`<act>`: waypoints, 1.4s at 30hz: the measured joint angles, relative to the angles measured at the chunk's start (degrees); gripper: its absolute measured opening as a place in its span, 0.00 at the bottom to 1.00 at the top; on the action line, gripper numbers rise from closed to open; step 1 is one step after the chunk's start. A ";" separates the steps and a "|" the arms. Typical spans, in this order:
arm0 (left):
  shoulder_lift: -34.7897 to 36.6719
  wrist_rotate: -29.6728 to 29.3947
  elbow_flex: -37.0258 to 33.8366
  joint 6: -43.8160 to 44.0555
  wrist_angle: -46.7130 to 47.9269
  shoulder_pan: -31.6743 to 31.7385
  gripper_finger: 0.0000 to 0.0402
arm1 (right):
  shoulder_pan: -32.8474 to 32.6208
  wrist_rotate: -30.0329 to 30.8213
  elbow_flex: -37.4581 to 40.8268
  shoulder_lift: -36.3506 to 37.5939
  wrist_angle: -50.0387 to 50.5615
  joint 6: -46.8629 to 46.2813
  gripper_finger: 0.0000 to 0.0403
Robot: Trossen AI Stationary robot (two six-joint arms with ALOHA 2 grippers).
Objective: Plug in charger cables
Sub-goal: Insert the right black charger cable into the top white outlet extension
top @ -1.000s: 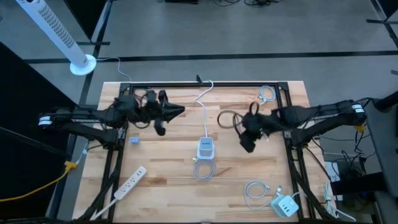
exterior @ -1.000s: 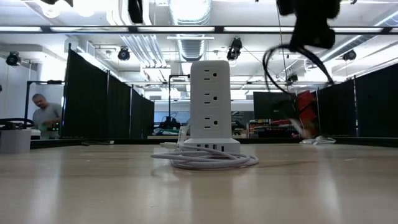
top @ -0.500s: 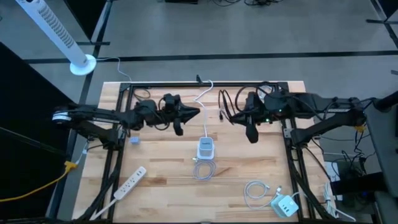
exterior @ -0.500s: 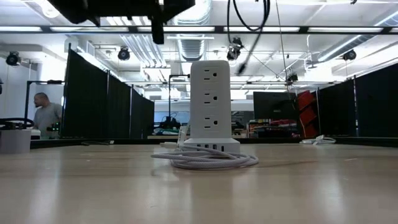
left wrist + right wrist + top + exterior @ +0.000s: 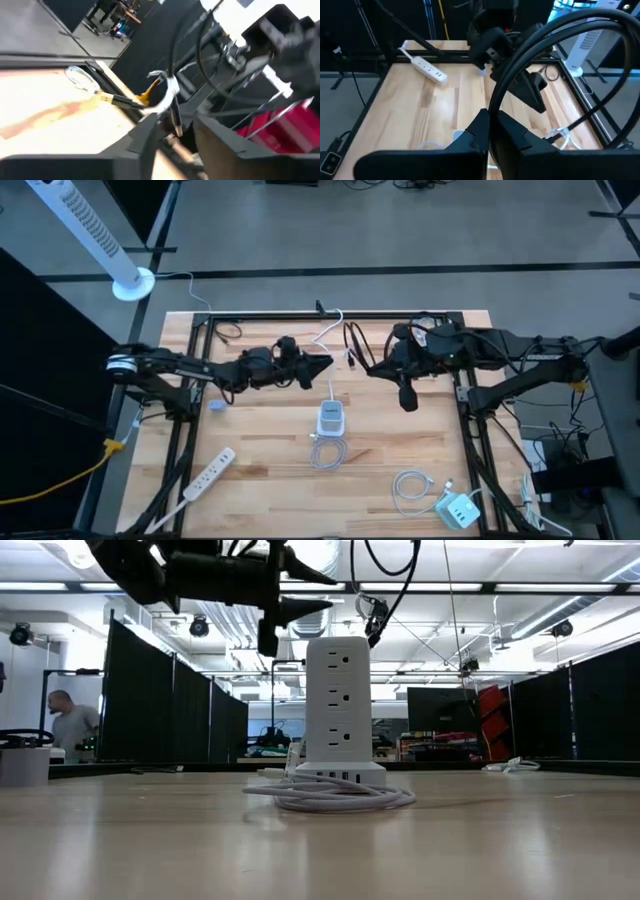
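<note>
The black charger cable (image 5: 356, 340) is lifted above the table's far middle in a stiff loop (image 5: 555, 35). Its plug end (image 5: 375, 618) hangs free beside the top of the white socket tower (image 5: 337, 705). My right gripper (image 5: 378, 368) is shut on this cable. My left gripper (image 5: 322, 364) reaches in from the table's left, open, with its tips (image 5: 175, 142) pointing at the hanging plug (image 5: 175, 116), which shows just ahead of the gap between the fingers. Whether they touch I cannot tell. A white cable (image 5: 328, 452) lies coiled at the tower's foot. My right gripper pinches the black cable between its two fingers at the lower part of the loop (image 5: 492, 112), slanting down from the table's right. The cable is lifted clear of the table; the loop arches up over the fingers and the plug end hangs free toward my left gripper.
The socket tower (image 5: 331, 420) stands mid-table, just near of both grippers. A long white power strip (image 5: 210, 472) lies at the near left. A white charger block (image 5: 458, 510) with a white cable (image 5: 410, 488) sits near right; another white cable (image 5: 430, 330) lies far right.
My right gripper carried the black cable up and toward the table's far left, ending beyond the tower and to its right. My left gripper reached rightward toward it, and the two now face each other with the plug between them.
</note>
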State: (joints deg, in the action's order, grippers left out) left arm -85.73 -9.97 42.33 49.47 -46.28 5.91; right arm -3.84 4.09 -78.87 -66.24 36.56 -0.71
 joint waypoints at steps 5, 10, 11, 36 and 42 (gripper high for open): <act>-3.82 0.01 0.00 14.07 -0.74 0.20 0.56 | 0.53 2.67 0.00 -0.76 0.12 1.35 0.01; -7.79 -0.05 0.93 18.87 -4.90 0.20 0.67 | 0.77 2.39 0.03 -3.49 0.12 3.51 0.01; -8.35 -0.03 1.66 18.91 -5.15 0.20 0.68 | 0.77 2.22 0.06 -4.28 0.19 3.93 0.01; -11.22 -1.27 7.30 13.78 -0.28 0.31 0.59 | 0.77 1.93 -0.48 -6.38 -0.39 4.23 0.01; -10.00 0.67 7.48 9.83 -0.28 0.31 0.10 | 0.78 1.94 -0.48 -6.32 -0.42 3.16 0.01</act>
State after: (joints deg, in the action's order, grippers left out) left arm -95.73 -9.30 49.80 59.30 -46.56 6.22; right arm -3.05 6.03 -79.35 -72.55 36.14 2.45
